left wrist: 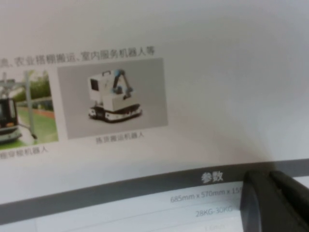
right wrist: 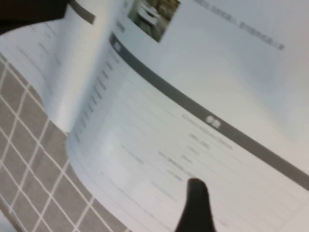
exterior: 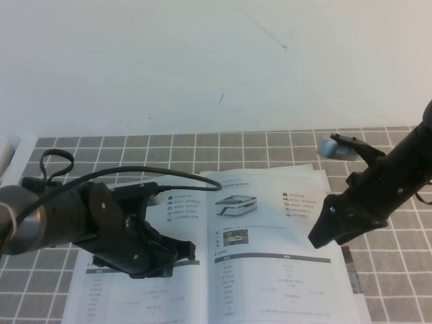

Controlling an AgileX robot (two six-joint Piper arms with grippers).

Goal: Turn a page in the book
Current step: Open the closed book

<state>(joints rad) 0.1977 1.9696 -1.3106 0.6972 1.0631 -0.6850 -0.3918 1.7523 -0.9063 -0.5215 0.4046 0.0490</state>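
Observation:
The book lies open on the checked cloth. The page, on the right side, shows a white flat vehicle photo, an icon list and a grey-headed table; it also fills the right wrist view. My left gripper rests low on the left-hand sheet near the spine, fingers shut together on the paper beside a grey table header. My right gripper hovers over the page's right part, open and empty; only one dark fingertip shows above the table lines.
The grey checked cloth covers the table around the book. A white wall stands behind. A pale object sits at the far left edge. A black cable loops from the left arm over the book's top.

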